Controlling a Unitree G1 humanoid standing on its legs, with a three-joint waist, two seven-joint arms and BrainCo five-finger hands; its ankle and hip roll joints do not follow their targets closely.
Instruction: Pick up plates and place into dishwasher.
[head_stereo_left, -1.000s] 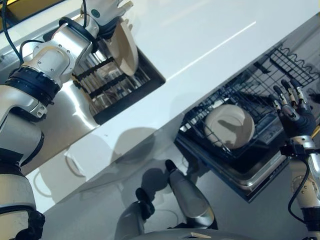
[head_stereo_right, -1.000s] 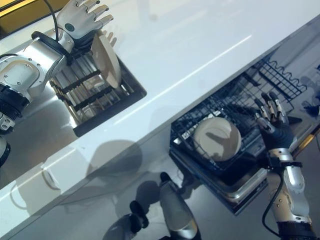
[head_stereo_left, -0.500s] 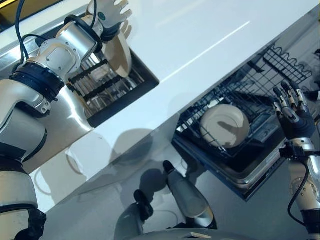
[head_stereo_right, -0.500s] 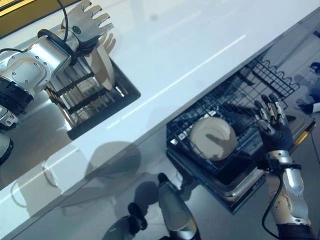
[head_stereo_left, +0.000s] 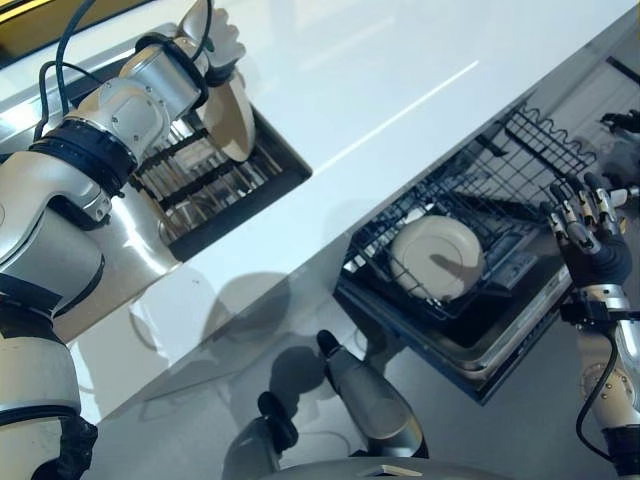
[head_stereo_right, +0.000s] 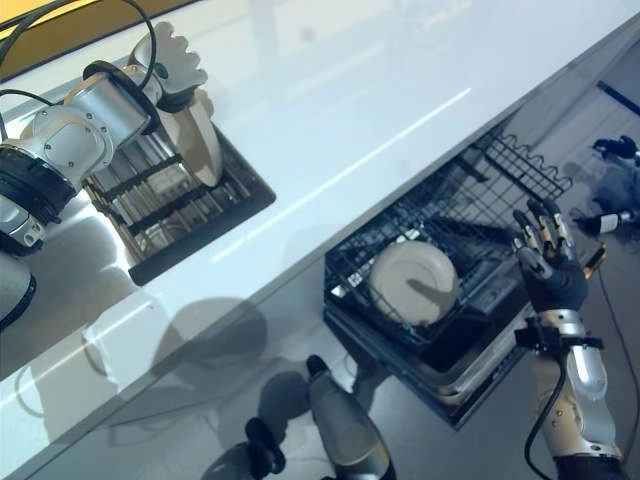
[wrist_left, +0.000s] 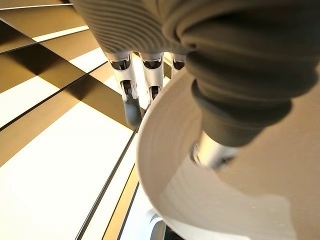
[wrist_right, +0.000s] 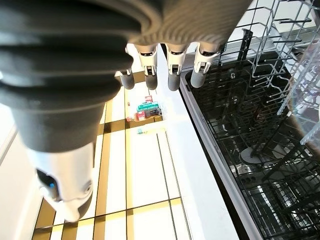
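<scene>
A beige plate (head_stereo_left: 230, 115) stands on edge in the slotted rack (head_stereo_left: 190, 182) of the sink (head_stereo_left: 292, 166) at the far left. My left hand (head_stereo_left: 205, 40) is closing on its upper rim: the thumb (wrist_left: 215, 150) lies on the plate's face (wrist_left: 240, 200) and the fingers (wrist_left: 129, 95) curl behind the rim. A second beige plate (head_stereo_left: 432, 258) lies tilted in the black wire dishwasher rack (head_stereo_left: 520, 190) at the lower right. My right hand (head_stereo_left: 592, 250) hovers beside that rack's right edge, fingers straight, holding nothing.
A long white counter (head_stereo_left: 380, 90) runs between the sink and the pulled-out dishwasher rack. The dishwasher's tray edge (head_stereo_left: 500, 355) juts out below the rack. Some blue and dark items (head_stereo_right: 615, 185) lie on the floor at the far right.
The camera has shifted. My left hand's spread fingers are closing down over the plate's rim, and the plate has turned more upright. The right hand stays open beside the rack.
</scene>
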